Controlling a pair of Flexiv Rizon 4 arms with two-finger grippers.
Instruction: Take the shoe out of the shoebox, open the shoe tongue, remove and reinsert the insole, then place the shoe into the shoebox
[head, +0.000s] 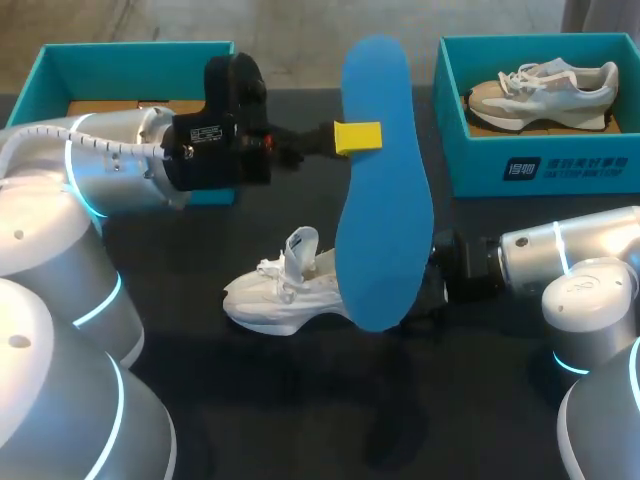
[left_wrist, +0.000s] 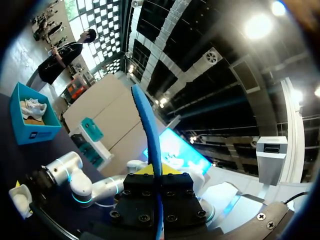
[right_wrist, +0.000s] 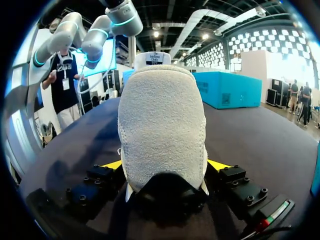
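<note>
A blue insole (head: 385, 190) hangs upright over the middle of the table, pinched at its edge by my left gripper (head: 358, 137), which is shut on it. The left wrist view shows that insole (left_wrist: 147, 125) edge-on, rising from between the shut fingers of the left gripper (left_wrist: 160, 172). Below it a white shoe (head: 275, 295) lies on the dark table, toe toward the left. My right gripper (right_wrist: 165, 165) sits at the shoe's grey heel (right_wrist: 162, 120), its yellow fingertips (right_wrist: 116, 164) spread wide on either side, open. In the head view the insole hides those fingers.
A teal shoebox (head: 540, 165) at the back right holds a second beige and white shoe (head: 545, 90). Another teal shoebox (head: 130, 60) stands at the back left, behind my left arm. The table's front half is bare dark surface.
</note>
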